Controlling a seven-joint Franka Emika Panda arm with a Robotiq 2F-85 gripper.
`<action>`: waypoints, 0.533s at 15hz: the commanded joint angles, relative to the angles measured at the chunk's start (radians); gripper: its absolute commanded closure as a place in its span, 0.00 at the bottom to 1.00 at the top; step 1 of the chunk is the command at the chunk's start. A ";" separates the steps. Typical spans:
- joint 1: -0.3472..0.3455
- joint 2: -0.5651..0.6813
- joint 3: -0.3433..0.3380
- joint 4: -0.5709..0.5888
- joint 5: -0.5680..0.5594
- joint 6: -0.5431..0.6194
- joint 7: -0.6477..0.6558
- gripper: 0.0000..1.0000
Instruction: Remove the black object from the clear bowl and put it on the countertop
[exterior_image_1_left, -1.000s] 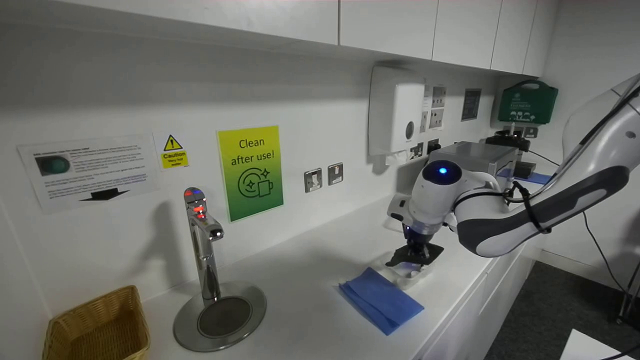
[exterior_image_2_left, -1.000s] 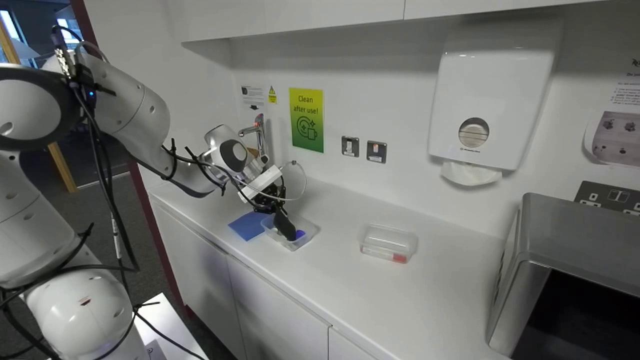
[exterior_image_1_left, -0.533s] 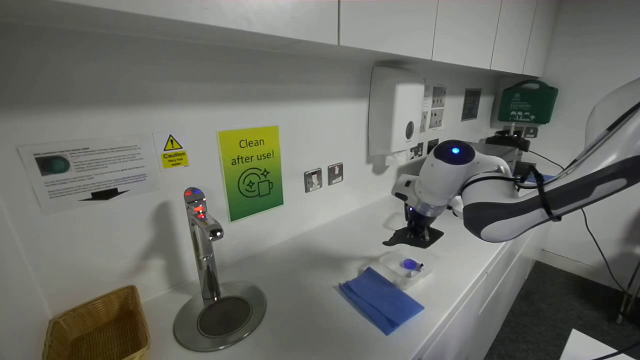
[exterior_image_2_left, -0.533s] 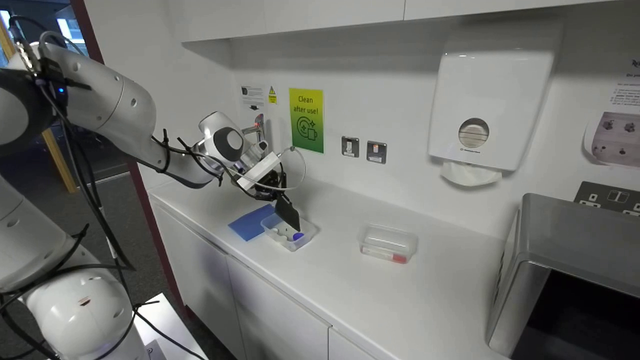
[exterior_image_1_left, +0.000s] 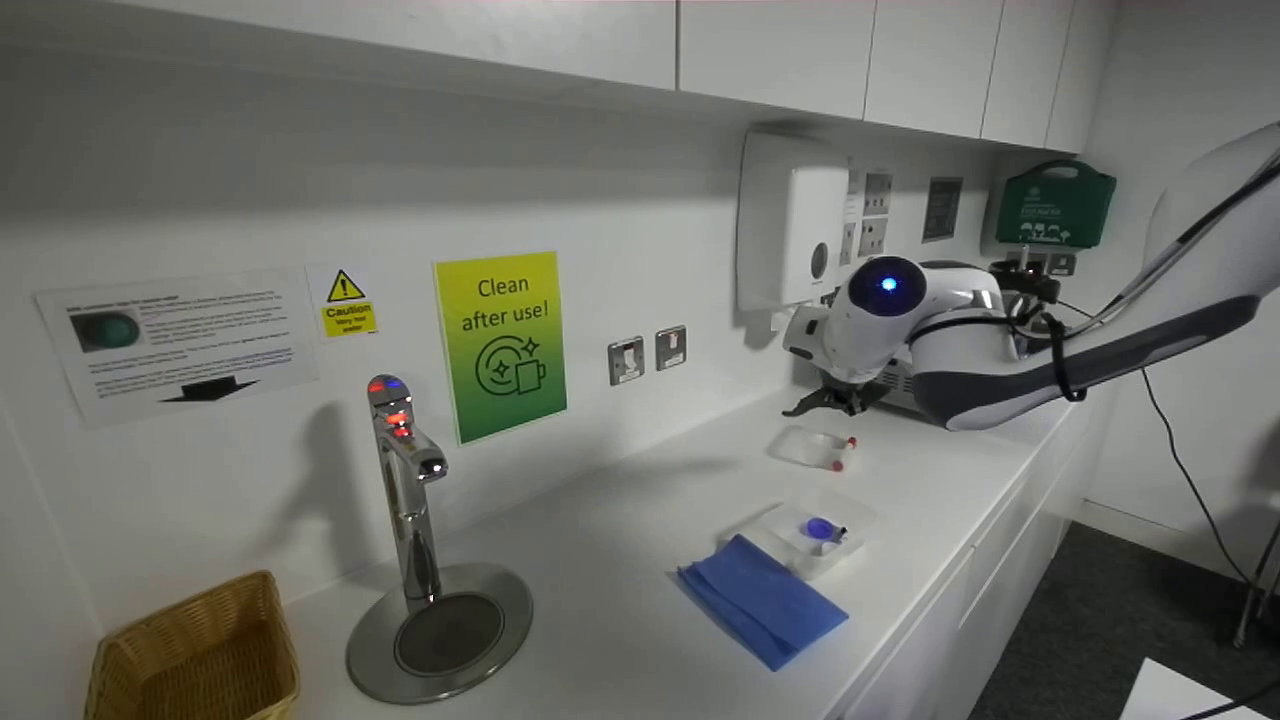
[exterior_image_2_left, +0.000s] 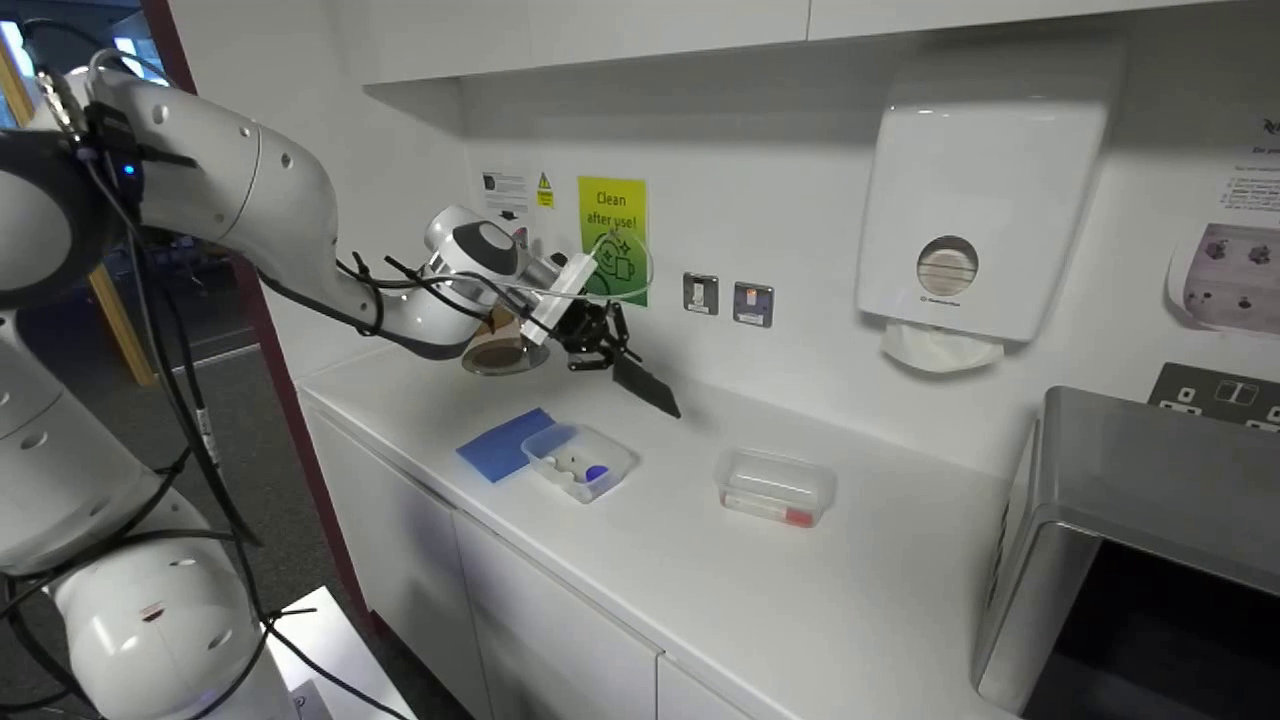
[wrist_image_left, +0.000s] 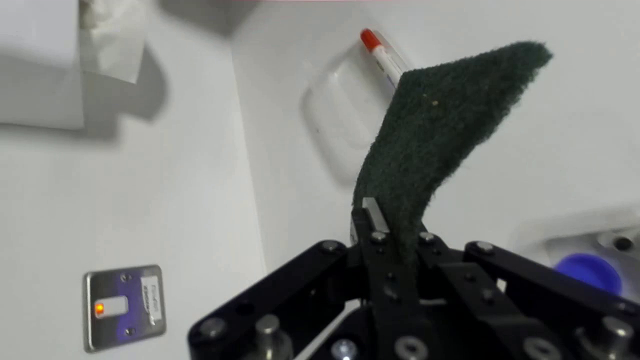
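The black object is a thin, fuzzy dark pad (wrist_image_left: 445, 120) that bends upward out of my gripper (wrist_image_left: 392, 220) in the wrist view. My gripper is shut on its lower end. In both exterior views the pad (exterior_image_2_left: 645, 386) (exterior_image_1_left: 815, 402) hangs in the air above the white countertop (exterior_image_2_left: 690, 590), with the gripper (exterior_image_2_left: 612, 358) (exterior_image_1_left: 850, 395) at its upper end. The clear bowl (exterior_image_2_left: 612, 484) stands beside a blue cloth and holds a blue round thing and small pale items. It also shows in an exterior view (exterior_image_1_left: 808, 566). The pad is apart from it.
Another clear container (exterior_image_2_left: 775, 470) with red-capped markers stands farther along the counter. The blue cloth (exterior_image_2_left: 500, 445) lies by the bowl. A microwave (exterior_image_2_left: 1130, 480), towel dispenser (exterior_image_2_left: 990, 200), tap (exterior_image_1_left: 405, 490) and wicker basket (exterior_image_1_left: 190, 650) are also there. The wall runs along the counter's back.
My gripper has lifted the black pad up out of the clear bowl, then carried it higher and away from the bowl, toward the other container's side. The bowl has stayed in place.
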 joint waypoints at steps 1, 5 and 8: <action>-0.025 0.127 0.000 0.146 -0.181 -0.091 0.099 0.99; 0.006 0.267 0.003 0.247 -0.203 -0.182 0.252 0.99; 0.024 0.349 0.014 0.290 -0.028 -0.144 0.271 0.99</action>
